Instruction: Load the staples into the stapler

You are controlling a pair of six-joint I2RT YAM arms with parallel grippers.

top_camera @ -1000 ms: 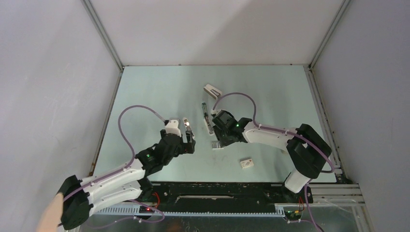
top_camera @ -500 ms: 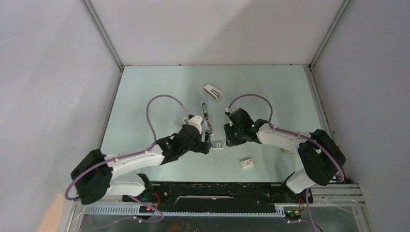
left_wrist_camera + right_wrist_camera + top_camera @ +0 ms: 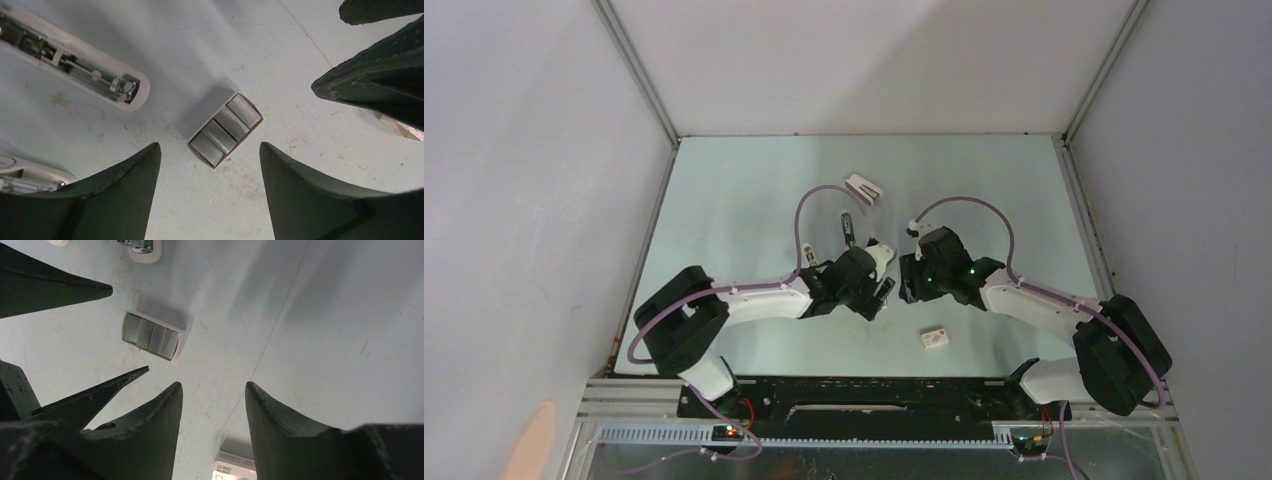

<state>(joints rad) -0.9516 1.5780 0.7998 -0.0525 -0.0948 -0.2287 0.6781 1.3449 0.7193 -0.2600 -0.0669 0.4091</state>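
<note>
Both arms lean in over the middle of the table (image 3: 724, 200), and their heads almost meet. The staples (image 3: 225, 130) lie flat on the table as a few grey ribbed blocks, packed side by side in a small pale tray (image 3: 180, 342).

The left jaws are open and grip nothing. They hang right over the staples, with one dark finger (image 3: 115, 200) on either side of the tray and a clear gap to it on both sides. I cannot tell whether the fingertips touch the table.

The right jaws are open and empty too. Their fingers (image 3: 300, 440) are over bare table just beside the staples, on the side toward the small white box (image 3: 935, 338), which sits apart nearer the arm bases.

The stapler (image 3: 75, 65) lies near the staples without touching them. It is opened up so the metal channel inside shows, and its rounded pale end points toward the tray. From overhead the left arm covers most of it. A broader white wedge stapler (image 3: 862, 188) rests farther back on the table, well apart from both arms.
</note>
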